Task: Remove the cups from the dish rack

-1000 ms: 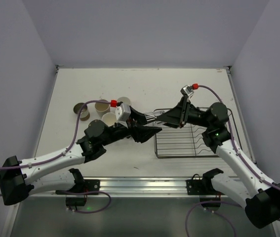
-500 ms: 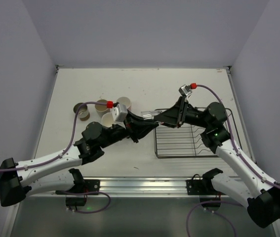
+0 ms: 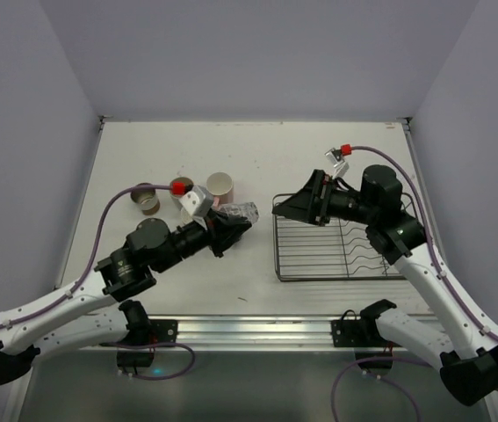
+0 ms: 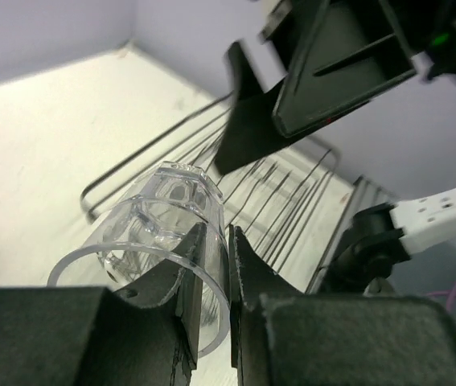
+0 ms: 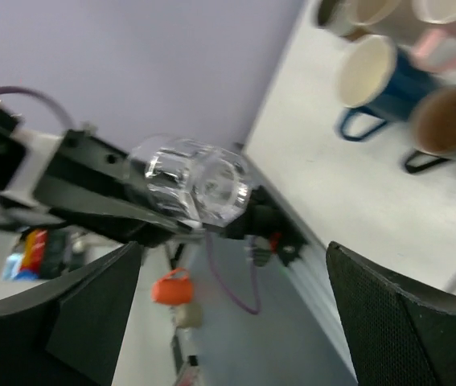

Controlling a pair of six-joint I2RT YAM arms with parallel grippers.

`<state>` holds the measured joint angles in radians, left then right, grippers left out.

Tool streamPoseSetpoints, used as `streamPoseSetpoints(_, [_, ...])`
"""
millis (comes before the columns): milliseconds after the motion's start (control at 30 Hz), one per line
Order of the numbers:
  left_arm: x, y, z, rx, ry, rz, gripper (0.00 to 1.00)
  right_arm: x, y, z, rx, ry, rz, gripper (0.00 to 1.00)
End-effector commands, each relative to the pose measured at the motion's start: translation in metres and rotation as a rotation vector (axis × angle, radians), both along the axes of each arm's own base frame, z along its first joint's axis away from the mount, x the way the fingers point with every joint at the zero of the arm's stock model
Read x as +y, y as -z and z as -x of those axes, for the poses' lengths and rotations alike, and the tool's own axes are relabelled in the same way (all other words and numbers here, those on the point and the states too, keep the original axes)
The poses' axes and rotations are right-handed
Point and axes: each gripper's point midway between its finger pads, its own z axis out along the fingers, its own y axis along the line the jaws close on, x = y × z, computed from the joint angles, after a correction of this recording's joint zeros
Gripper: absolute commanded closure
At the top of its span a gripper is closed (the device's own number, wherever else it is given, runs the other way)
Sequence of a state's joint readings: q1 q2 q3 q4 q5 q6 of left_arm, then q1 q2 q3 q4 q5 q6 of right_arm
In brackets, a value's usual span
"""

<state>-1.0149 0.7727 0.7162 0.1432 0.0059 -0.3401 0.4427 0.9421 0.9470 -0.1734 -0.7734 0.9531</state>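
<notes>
**Left gripper** [image 3: 229,225]: clamped on a clear glass cup [image 3: 240,212].
- In the left wrist view the two fingers [image 4: 194,269] pinch the cup's wall at the rim. It looks like one finger is inside the mouth and one outside, but the glass makes this hard to confirm.
- The cup lies on its side in the grip. Its mouth faces back toward the left wrist and its thick base points toward 3 o'clock, at the other arm.

**Cup position:** at 9 o'clock from the dish rack [image 3: 336,251].
- It is just beside the rack's left edge and not touching the wire.
- It hangs over bare table [image 3: 257,149], between the rack and the mug cluster.

**Right gripper** [image 3: 292,209]: jaws spread wide, nothing between them.
- It sits over the rack's 10 o'clock corner and faces 9 o'clock toward the cup, with a clear gap to it.
- In the right wrist view both fingers sit at the bottom corners of the frame. The cup's base shows between them, farther off.

**Mugs:** grouped on the table at about 10 o'clock from the held cup.
- A beige mug [image 3: 220,185] stands nearest, at 11 o'clock from the cup, mouth up.
- The right wrist view also shows a blue mug [image 5: 372,72] with its handle toward 6 o'clock in that frame.
- A dark brown mug [image 5: 451,121] stands just beside the blue one, at its 4 o'clock.
- A blurred pink mug [image 5: 445,48] stands at the blue mug's 2 o'clock.
</notes>
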Motion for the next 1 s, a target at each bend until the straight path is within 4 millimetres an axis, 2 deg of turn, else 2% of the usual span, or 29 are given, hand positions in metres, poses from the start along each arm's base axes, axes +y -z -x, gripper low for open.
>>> streamPoseSetpoints(0, [0.027,0.051,-0.025,0.162,-0.202,-0.265,1.0,-0.033,0.043,-0.022,0.018,0.218,0.273,0.01])
streamPoseSetpoints(33, [0.032,0.06,-0.028,0.216,-0.246,-0.297,1.0,-0.042,0.05,-0.027,0.01,0.26,0.332,0.01])
streamPoseSetpoints(67, [0.038,0.065,-0.037,0.249,-0.319,-0.336,1.0,-0.06,0.067,-0.034,0.042,0.352,0.431,0.01])
streamPoseSetpoints(100, [0.047,0.083,-0.036,0.293,-0.352,-0.412,1.0,-0.07,0.069,-0.039,0.041,0.399,0.48,0.01])
streamPoseSetpoints(133, [0.051,0.091,-0.037,0.336,-0.382,-0.425,1.0,-0.083,0.081,-0.036,0.073,0.436,0.555,0.01])
streamPoseSetpoints(167, [0.058,0.1,-0.042,0.361,-0.443,-0.454,1.0,-0.099,0.085,-0.044,0.07,0.522,0.621,0.01])
streamPoseSetpoints(200, [0.067,0.113,-0.039,0.396,-0.474,-0.509,1.0,-0.106,0.085,-0.045,0.067,0.549,0.65,0.01])
streamPoseSetpoints(267, [0.073,0.131,-0.037,0.459,-0.514,-0.547,1.0,-0.118,0.091,-0.042,0.075,0.571,0.708,0.01])
streamPoseSetpoints(300, [0.078,0.146,-0.034,0.487,-0.524,-0.583,1.0,-0.125,0.091,-0.043,0.068,0.602,0.733,0.01])
streamPoseSetpoints(367, [0.079,0.166,-0.028,0.533,-0.523,-0.598,1.0,-0.13,0.09,-0.04,0.055,0.612,0.749,0.01])
streamPoseSetpoints(400, [0.085,0.184,-0.023,0.558,-0.531,-0.634,1.0,-0.131,0.09,-0.04,0.05,0.615,0.75,0.01])
streamPoseSetpoints(533, [0.095,0.221,-0.015,0.627,-0.562,-0.695,1.0,-0.129,0.084,-0.036,0.031,0.603,0.725,0.01])
streamPoseSetpoints(733, [0.092,0.242,-0.016,0.652,-0.557,-0.733,1.0,-0.129,0.089,-0.032,0.037,0.586,0.726,0.01])
streamPoseSetpoints(867, [0.092,0.263,-0.024,0.703,-0.527,-0.748,1.0,-0.129,0.095,-0.028,0.038,0.582,0.724,0.01])
streamPoseSetpoints(967, [0.094,0.268,-0.029,0.705,-0.531,-0.767,1.0,-0.131,0.096,-0.024,0.032,0.58,0.722,0.01])
